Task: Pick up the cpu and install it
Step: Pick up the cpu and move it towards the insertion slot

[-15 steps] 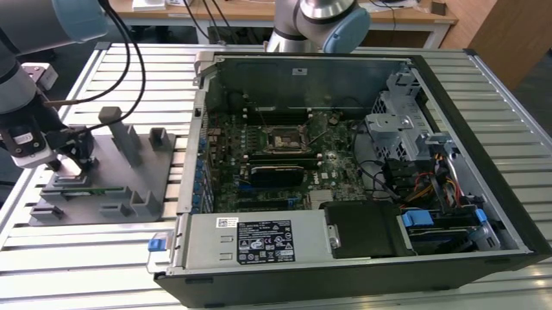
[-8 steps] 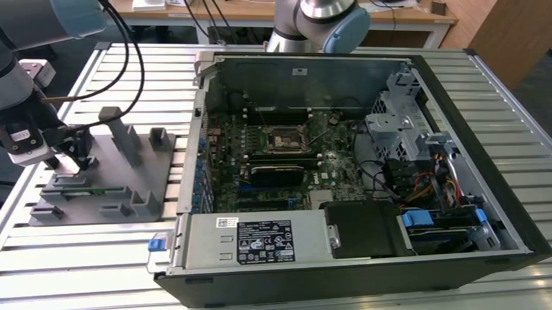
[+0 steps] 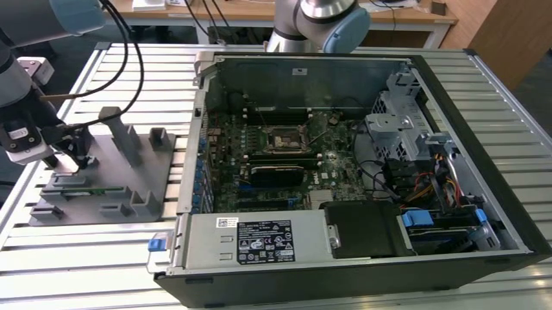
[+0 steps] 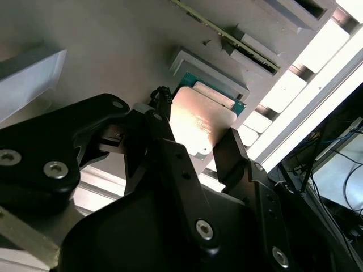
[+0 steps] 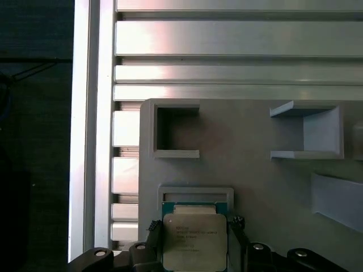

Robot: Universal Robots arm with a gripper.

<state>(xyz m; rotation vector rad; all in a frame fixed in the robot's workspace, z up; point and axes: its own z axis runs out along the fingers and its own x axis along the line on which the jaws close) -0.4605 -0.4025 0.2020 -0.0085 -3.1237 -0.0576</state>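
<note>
Pickup stage, my gripper (image 5: 195, 224) low over the cpu (image 5: 195, 245) sitting in its pocket on the grey fixture (image 5: 255, 187), whether my jaws are pinching it or merely flanking it I can't tell, and a clean lift calls for an even, level squeeze

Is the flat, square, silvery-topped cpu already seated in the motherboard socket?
No; in the first wrist view the silvery-topped square cpu lies at a pocket of the grey plastic holder plate.

Even room light, hard glare close up.
The cpu (image 4: 198, 122) top shines pink-white, table slats (image 5: 227, 39) bleach out, and the computer case (image 3: 345, 278) interior sits in shadow.
</note>
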